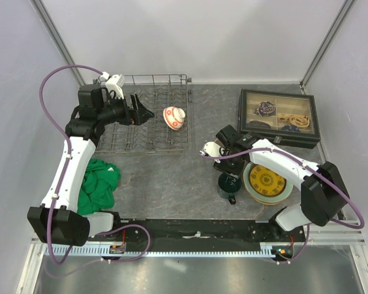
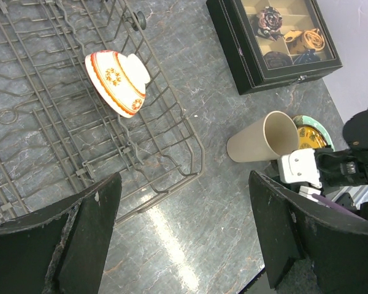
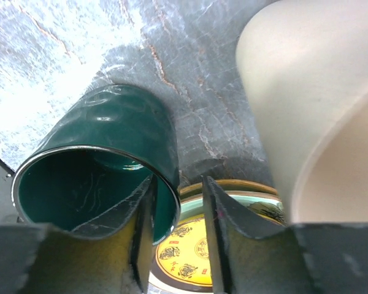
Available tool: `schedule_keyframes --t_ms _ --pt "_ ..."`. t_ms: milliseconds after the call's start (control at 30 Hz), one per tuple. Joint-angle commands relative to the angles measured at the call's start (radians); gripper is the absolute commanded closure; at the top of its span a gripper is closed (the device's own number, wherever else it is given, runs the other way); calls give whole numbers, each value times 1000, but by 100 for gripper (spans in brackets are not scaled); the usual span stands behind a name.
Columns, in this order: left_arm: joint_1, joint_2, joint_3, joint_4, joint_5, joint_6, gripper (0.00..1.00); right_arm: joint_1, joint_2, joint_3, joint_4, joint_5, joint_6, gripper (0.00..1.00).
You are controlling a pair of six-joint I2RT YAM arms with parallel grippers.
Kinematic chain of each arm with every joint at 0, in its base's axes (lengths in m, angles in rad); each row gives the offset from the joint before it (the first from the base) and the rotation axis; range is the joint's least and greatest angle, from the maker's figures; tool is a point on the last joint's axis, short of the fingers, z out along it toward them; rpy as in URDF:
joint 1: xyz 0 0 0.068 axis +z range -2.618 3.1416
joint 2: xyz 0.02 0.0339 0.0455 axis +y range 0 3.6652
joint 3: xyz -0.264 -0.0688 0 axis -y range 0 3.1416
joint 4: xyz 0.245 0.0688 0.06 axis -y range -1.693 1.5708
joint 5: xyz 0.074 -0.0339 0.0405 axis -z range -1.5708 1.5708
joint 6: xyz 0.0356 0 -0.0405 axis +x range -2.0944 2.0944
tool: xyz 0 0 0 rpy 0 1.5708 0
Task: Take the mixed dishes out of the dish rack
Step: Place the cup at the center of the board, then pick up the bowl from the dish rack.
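Observation:
The dish rack (image 1: 150, 119) (image 2: 49, 122) stands at the back left with the small red-and-white bowl (image 1: 174, 117) (image 2: 116, 79) tipped on its side at the right end. My left gripper (image 1: 142, 112) (image 2: 184, 233) hovers open over the rack, holding nothing. The dark green mug (image 1: 229, 184) (image 3: 104, 153) stands on the table. My right gripper (image 1: 228, 171) (image 3: 178, 184) straddles its rim, one finger inside, the other outside with a gap to the wall. The beige cup (image 1: 211, 149) (image 2: 260, 138) (image 3: 319, 110) stands upright beside it. The yellow-gold dish (image 1: 267, 180) (image 3: 184, 251) tops a stack with a pale green plate (image 3: 239, 199).
A dark-framed box (image 1: 278, 116) (image 2: 270, 43) of trinkets sits at the back right. A green cloth (image 1: 98, 184) lies by the left arm's base. The cup, mug and plate stack crowd together under the right arm (image 2: 349, 165).

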Motion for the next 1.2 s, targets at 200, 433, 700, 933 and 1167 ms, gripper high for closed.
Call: schedule_keyframes --t_ms 200,433,700,933,1167 --pt "2 56 63 -1 9 87 9 5 -116 87 -23 15 31 45" --pt "-29 124 79 -12 -70 162 9 6 -189 102 -45 21 41 36" --pt "-55 283 142 6 -32 188 9 6 -259 119 -43 19 55 28" --pt "-54 458 242 19 -18 189 8 6 -304 133 -5 39 69 25" --pt "-54 633 340 32 55 188 5 6 -356 136 49 73 78 13"
